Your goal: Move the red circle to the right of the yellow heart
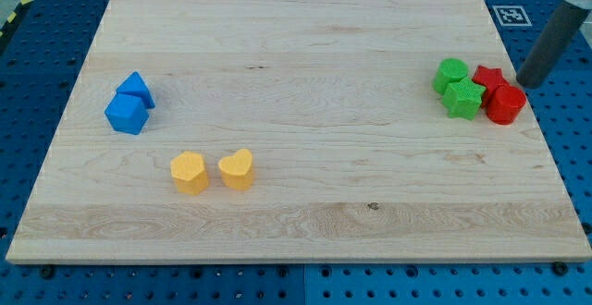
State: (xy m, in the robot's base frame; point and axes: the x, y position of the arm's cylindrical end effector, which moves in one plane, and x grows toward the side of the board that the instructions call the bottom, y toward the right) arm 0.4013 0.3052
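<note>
- At the worktop's (pixel 296 37) right edge, my tip (pixel 527 83) touches down just right of the red circle (pixel 505 105).
- The tool holds nothing.
- Yellow heart (pixel 237 168) sits far left, nearer the view's bottom.

My tip (pixel 528 82) just right of red circle (pixel 505 105); yellow heart (pixel 237 169) far left, near bottom.

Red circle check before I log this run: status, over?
My tip just upper right of red circle. Circle at board's right edge, touching red star. Yellow heart far left; path between partly blocked by green star.
</note>
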